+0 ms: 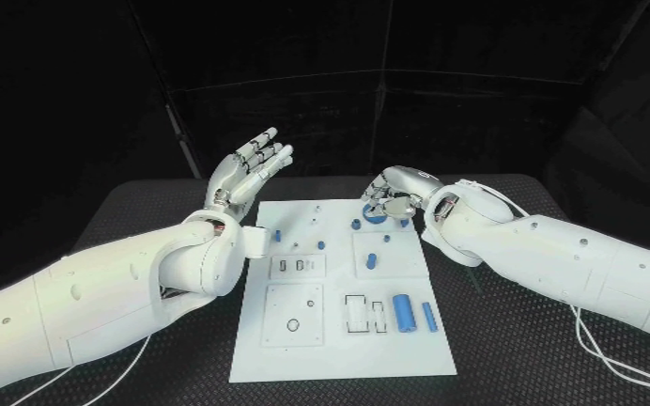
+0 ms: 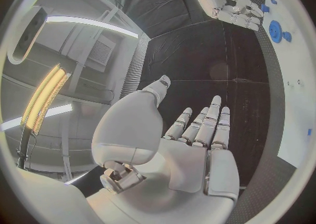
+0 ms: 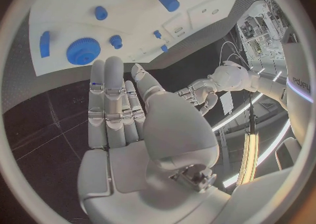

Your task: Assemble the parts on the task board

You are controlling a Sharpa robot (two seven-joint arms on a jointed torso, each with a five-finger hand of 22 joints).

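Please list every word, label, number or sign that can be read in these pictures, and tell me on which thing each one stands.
None can be read with certainty.
The task board has only outlines and holes, no lettering.
The blue parts, left hand and right hand carry no legible marks.
Dark lettering on a white surface at the rim of the right wrist view: too blurred to read.

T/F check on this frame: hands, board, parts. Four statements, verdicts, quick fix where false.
1. The left hand is raised beside the task board with straight fingers, holding nothing. True.
2. The right hand grips the long blue cylinder. False: it lies on the board's near part, away from that hand.
3. The blue gear is on the board by the right hand. True.
4. Both hands rest on the board. False: the left is lifted off it.
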